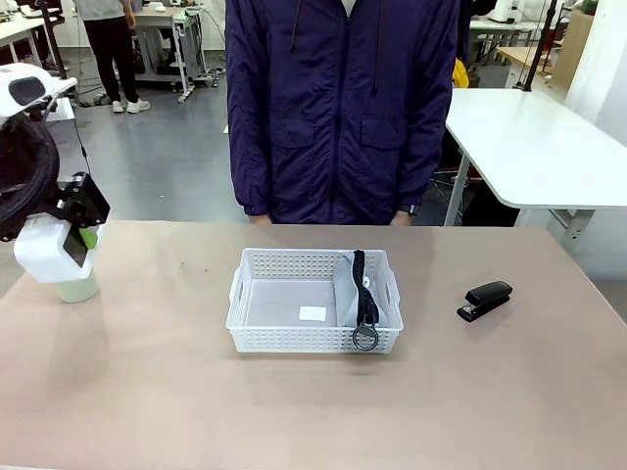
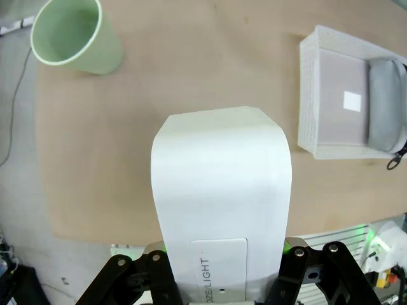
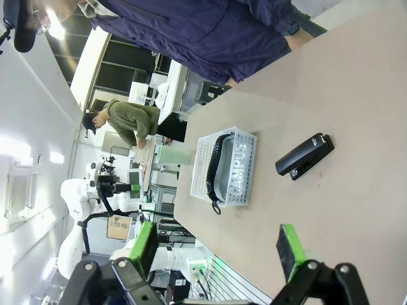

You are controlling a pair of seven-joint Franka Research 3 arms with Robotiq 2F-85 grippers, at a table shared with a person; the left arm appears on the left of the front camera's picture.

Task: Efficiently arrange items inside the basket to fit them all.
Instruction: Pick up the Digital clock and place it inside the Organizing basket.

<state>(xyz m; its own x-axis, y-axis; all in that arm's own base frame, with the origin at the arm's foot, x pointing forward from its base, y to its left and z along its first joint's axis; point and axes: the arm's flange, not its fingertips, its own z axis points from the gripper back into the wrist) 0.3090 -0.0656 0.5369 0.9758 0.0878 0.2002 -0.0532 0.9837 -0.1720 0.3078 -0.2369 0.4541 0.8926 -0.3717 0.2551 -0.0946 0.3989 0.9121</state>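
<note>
We're in a robotics lab, no question: a brown counter [image 1: 147, 392] standing on bare grey floor [image 1: 167, 157], a white worktable [image 1: 529, 137] just past its far right corner, a wheeled equipment bench [image 1: 181, 59] further back, and another person [image 3: 130, 124] bent over a workstation.

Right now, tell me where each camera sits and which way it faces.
Front: fixed between the arms, facing the person across the table; left gripper holds the clock.
Left wrist: looks down past the clock at cup and basket.
Right wrist: rolled sideways, over the open right gripper toward the stapler.
Shared: all three show basket and pouch.
</note>
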